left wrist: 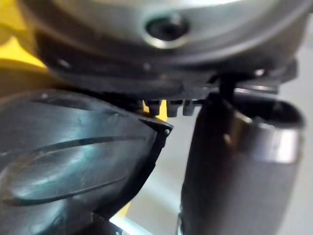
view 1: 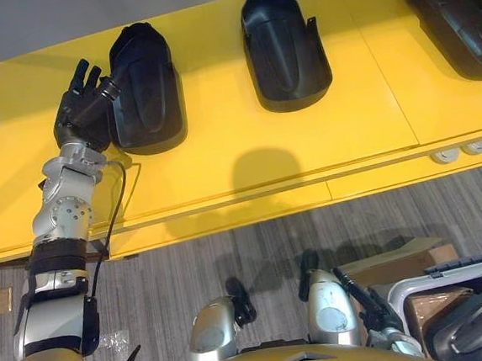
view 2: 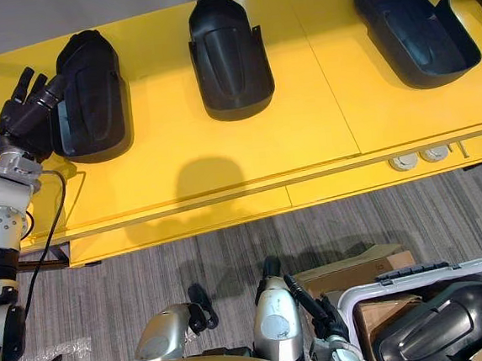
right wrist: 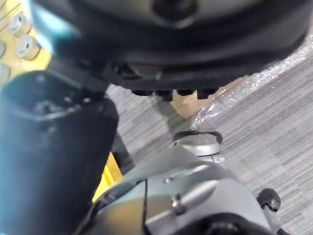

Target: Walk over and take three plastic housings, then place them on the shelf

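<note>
Nearest, the right hand (view 1: pixel 372 311) hangs beside a grey crate (view 2: pixel 361 301) holding a spare housing (view 2: pixel 440 328), with a cardboard box (view 2: pixel 350 272) alongside; its grasp is empty. Farther off, on the yellow shelf (view 2: pixel 222 157), lie the middle housing (view 2: pixel 229 59) and right housing (view 2: pixel 414 30). The left hand (view 2: pixel 20 115), fingers straight, touches the left housing (view 2: pixel 90 92).

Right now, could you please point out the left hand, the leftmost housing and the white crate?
left hand (view 1: pixel 83 112): left eye view, palm's back.
leftmost housing (view 1: pixel 145 87): left eye view, raised middle.
white crate (view 2: pixel 472 266): right eye view, far rim.
</note>
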Controlling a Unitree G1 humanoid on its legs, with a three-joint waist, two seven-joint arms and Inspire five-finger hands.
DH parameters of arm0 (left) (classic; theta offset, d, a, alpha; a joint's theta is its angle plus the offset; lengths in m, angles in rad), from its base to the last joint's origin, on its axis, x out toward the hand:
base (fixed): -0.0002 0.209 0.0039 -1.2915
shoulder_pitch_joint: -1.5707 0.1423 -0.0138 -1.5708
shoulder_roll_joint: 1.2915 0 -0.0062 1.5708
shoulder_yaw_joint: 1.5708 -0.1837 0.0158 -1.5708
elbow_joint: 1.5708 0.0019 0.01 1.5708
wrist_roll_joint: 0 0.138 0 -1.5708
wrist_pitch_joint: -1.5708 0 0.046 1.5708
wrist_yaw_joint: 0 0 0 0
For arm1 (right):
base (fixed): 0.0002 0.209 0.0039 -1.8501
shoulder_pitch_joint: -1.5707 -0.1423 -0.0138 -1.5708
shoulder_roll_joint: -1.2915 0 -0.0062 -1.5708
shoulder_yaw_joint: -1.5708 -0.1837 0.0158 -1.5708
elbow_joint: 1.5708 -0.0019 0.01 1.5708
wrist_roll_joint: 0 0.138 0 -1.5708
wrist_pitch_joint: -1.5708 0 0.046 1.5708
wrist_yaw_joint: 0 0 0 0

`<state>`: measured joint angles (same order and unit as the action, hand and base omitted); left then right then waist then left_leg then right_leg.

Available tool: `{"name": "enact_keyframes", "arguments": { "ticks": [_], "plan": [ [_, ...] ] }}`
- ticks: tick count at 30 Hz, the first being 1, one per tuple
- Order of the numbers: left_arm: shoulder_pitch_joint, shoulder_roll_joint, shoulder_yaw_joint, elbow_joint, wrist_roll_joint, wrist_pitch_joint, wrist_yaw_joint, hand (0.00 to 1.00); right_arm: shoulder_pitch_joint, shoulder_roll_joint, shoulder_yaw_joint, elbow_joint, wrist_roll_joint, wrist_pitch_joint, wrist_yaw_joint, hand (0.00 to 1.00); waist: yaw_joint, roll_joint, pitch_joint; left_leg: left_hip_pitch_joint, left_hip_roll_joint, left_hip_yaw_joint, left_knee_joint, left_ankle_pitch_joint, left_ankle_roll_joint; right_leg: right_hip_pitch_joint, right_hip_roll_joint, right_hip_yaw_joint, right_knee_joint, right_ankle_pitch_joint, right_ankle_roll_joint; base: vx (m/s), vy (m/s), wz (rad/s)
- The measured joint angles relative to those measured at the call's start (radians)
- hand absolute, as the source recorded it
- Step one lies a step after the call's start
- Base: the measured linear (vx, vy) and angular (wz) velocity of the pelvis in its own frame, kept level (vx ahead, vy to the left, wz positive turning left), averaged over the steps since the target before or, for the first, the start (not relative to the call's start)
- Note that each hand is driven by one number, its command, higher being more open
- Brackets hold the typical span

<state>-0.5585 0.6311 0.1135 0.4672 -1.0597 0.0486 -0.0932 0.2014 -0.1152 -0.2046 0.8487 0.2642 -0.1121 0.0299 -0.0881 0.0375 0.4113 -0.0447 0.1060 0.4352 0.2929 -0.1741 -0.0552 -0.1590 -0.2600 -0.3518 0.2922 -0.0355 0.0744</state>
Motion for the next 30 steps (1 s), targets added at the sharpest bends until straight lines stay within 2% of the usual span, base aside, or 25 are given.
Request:
{"name": "enact_keyframes", "arguments": {
  "ticks": [5,19,24,26,30],
  "plan": [
    [-0.022,0.000,-0.003,0.001,0.000,0.024,0.002,1.00,0.000,0.000,0.004,0.000,0.018,0.000,0.001,1.00,0.000,-0.001,0.000,0.000,0.000,0.001,0.000,0.000,0.000,0.000,0.000,0.000,0.000,0.000,0.000,0.00,0.000,0.00],
    [-0.042,0.003,-0.030,0.004,0.007,0.022,0.003,1.00,0.000,-0.005,0.021,0.000,0.018,-0.001,0.001,1.00,-0.008,-0.005,0.001,0.002,0.003,0.010,0.000,0.000,-0.001,-0.005,0.001,0.003,-0.001,0.004,-0.004,0.00,0.000,-0.01],
    [-0.061,0.004,-0.037,0.016,0.018,0.022,0.038,1.00,0.001,-0.005,0.022,0.000,0.018,0.000,0.002,1.00,-0.012,-0.006,0.000,0.002,0.004,0.015,0.000,0.000,-0.001,-0.004,0.004,0.006,-0.012,0.013,-0.004,0.00,0.000,-0.04],
    [-0.068,0.005,-0.037,0.026,0.053,0.020,0.056,1.00,0.002,-0.005,0.023,0.000,0.017,-0.001,0.002,1.00,-0.017,-0.008,-0.001,0.003,0.004,0.016,0.000,0.000,-0.001,-0.003,0.004,0.008,-0.014,0.015,-0.004,0.00,0.000,-0.03],
    [-0.068,0.006,-0.033,0.043,0.276,-0.024,0.163,1.00,0.018,-0.005,0.031,-0.001,0.017,-0.007,0.002,1.00,-0.023,-0.009,-0.003,0.019,0.006,0.023,-0.003,0.000,-0.001,0.006,0.009,0.017,-0.014,0.015,-0.004,0.00,-0.006,-0.08]
  ]
}}
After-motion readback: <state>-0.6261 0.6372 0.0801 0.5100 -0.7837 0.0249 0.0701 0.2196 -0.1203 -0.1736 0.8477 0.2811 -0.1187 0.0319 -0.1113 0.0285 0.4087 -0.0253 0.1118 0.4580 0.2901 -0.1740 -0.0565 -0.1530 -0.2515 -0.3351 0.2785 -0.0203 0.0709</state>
